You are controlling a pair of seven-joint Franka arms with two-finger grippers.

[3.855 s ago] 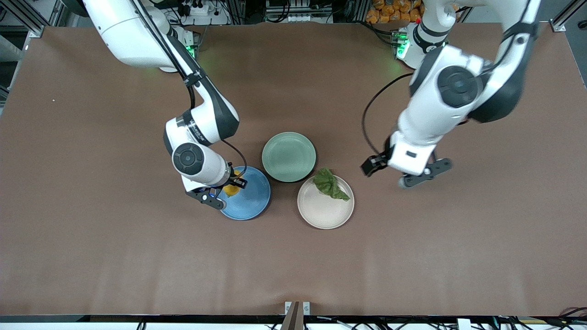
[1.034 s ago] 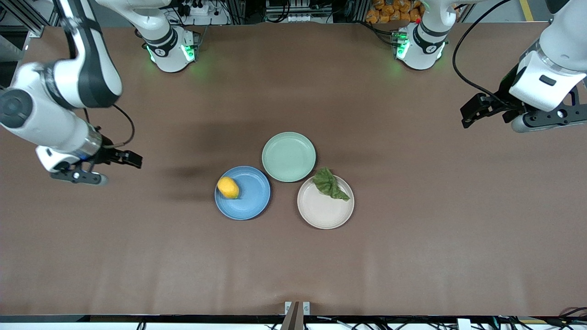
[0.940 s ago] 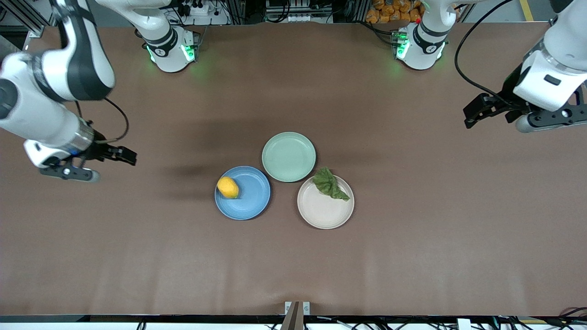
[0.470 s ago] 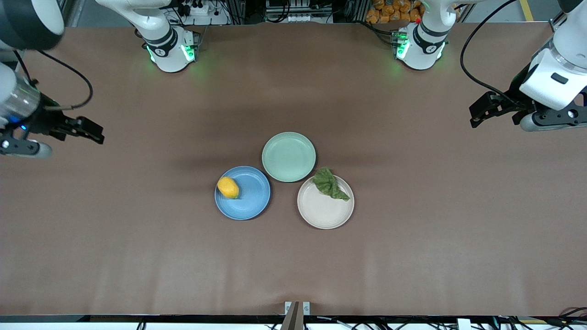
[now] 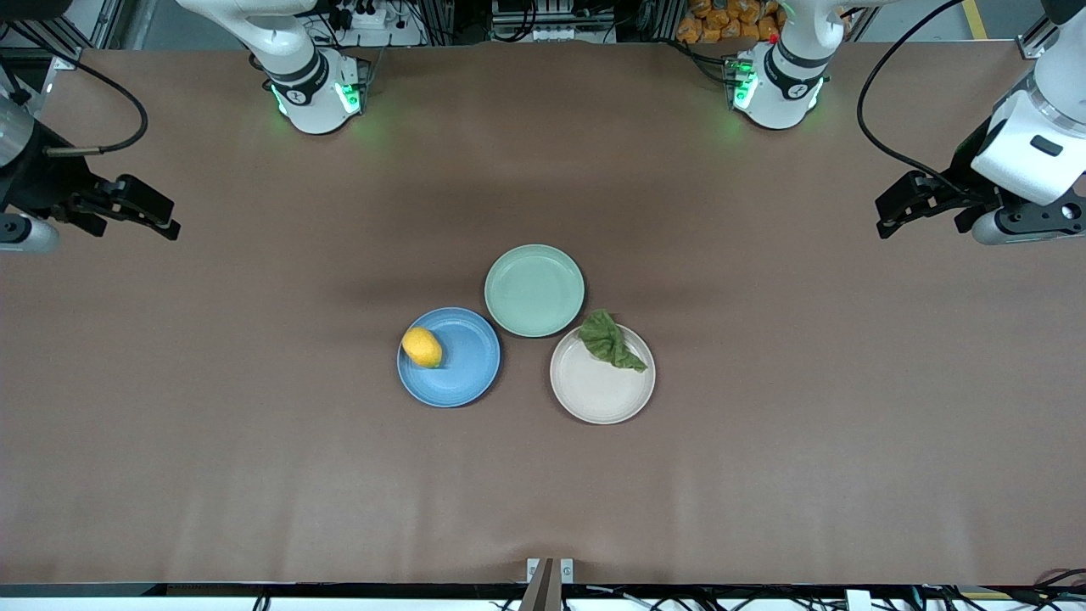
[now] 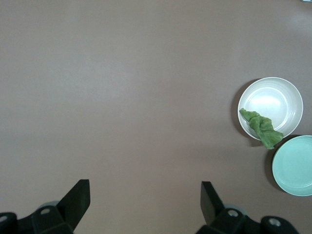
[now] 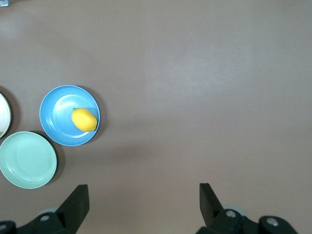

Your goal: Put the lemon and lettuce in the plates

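small oval yellow lemon on blue plate: firm, rolls, grasp mid-body | wrinkly green lettuce on beige plate: limp, pinch centre | left gripper, right gripper: spread, empty, over bare table ends

Brown table surface, metal framing and cables along its robot-side edge

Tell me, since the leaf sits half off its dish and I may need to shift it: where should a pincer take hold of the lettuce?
Probably from straight above, at the thick crumpled middle of the lettuce, closing across its narrow width. It lies flat and draped over the rim of the beige-white plate, beside the mint-green plate, so a sideways approach would likely hit a rim. The open left pincer is the closer one.
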